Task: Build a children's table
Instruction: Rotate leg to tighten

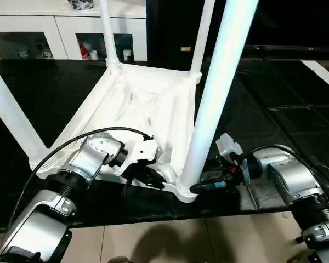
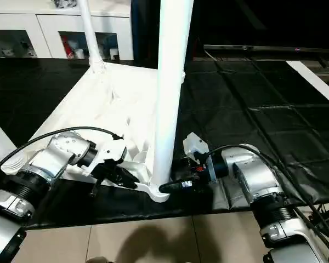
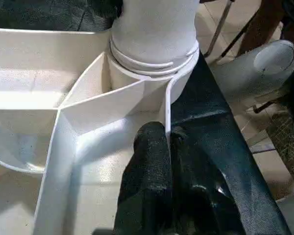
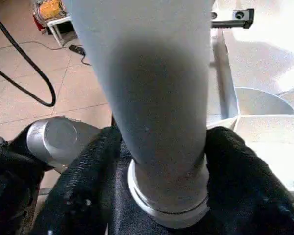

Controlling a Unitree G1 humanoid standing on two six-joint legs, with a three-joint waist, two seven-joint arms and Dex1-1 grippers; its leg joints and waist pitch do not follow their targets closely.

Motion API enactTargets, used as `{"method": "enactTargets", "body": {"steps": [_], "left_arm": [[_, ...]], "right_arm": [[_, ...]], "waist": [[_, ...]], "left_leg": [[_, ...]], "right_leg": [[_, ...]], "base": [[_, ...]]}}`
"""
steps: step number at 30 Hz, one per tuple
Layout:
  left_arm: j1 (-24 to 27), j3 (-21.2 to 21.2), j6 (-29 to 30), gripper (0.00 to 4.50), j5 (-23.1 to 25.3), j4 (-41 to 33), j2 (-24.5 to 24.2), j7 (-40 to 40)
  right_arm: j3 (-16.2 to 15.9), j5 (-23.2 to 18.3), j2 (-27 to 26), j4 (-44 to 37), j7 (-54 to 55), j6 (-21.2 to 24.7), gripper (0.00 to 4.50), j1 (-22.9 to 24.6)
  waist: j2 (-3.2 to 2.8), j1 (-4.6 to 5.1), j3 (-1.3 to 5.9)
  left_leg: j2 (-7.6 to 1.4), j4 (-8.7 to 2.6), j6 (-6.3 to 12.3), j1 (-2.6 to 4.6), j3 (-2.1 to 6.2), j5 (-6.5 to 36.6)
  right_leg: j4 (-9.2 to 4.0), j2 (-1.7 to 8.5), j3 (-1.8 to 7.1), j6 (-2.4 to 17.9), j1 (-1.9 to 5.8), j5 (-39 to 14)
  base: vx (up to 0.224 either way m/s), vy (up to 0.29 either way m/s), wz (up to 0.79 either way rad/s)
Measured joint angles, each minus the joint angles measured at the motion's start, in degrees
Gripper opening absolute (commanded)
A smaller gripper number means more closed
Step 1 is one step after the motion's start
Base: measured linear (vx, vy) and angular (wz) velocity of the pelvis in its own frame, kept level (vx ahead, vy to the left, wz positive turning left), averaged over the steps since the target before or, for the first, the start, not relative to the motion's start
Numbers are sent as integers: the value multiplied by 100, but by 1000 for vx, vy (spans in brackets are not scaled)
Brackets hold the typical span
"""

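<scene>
Nearest the robot, the upturned white plastic rectangular tabletop (image 1: 148, 109) lies ribbed side up on a black sheet (image 1: 274, 109) over a table, its near rim just in front of both silver forearms; the left gripper (image 1: 145, 174) reaches in over that near rim, and in the left wrist view its two black fingers (image 3: 147, 186) are pressed together on a thin upright wall of the tabletop, pinching it, just beside the near corner socket; the right gripper (image 1: 200, 186) comes in level from the other side of the same corner, and in the right wrist view its black fingers (image 4: 88, 186) stand on either side of the base of the near long white tapered tube leg (image 1: 219, 87), close against the tube where it enters the socket, though whether they press it I cannot tell; that leg rises upright from the near right corner and leaves the picture at the top; a second white leg (image 1: 11, 118) slants up from the near left corner; two more white legs (image 1: 107, 33) stand in the far corner sockets; beyond the tabletop the black sheet runs on to a white cabinet with glass doors (image 1: 66, 33), with small items behind the glass; no brand, label or writing can be read on any of these things.
</scene>
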State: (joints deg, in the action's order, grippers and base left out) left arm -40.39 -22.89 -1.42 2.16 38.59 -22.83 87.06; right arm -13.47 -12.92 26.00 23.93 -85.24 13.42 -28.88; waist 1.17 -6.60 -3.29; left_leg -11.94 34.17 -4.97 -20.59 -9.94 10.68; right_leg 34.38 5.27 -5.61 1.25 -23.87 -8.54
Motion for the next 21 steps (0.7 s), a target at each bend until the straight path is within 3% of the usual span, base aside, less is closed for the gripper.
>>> {"method": "enactTargets", "body": {"steps": [6,16,21], "left_arm": [[0,-10,-18,0,-1,0,-1,52],[0,-5,21,0,-13,1,7,53],[0,68,345,0,-14,12,28,-125]], "right_arm": [[0,-5,-2,5,-1,16,205,-12],[1,-26,2,-31,7,129,196,-10],[71,-27,-172,-135,449,302,196,62]], "waist": [[1,-7,1],[3,-8,2],[3,27,3]], "left_leg": [[0,0,0,0,0,0],[0,1,0,1,0,0],[0,1,-5,18,1,-3]], "right_leg": [[1,0,0,0,0,0],[2,0,0,0,1,0],[9,0,1,-1,15,0]], "base": [[0,0,0],[0,0,0],[0,0,0]]}}
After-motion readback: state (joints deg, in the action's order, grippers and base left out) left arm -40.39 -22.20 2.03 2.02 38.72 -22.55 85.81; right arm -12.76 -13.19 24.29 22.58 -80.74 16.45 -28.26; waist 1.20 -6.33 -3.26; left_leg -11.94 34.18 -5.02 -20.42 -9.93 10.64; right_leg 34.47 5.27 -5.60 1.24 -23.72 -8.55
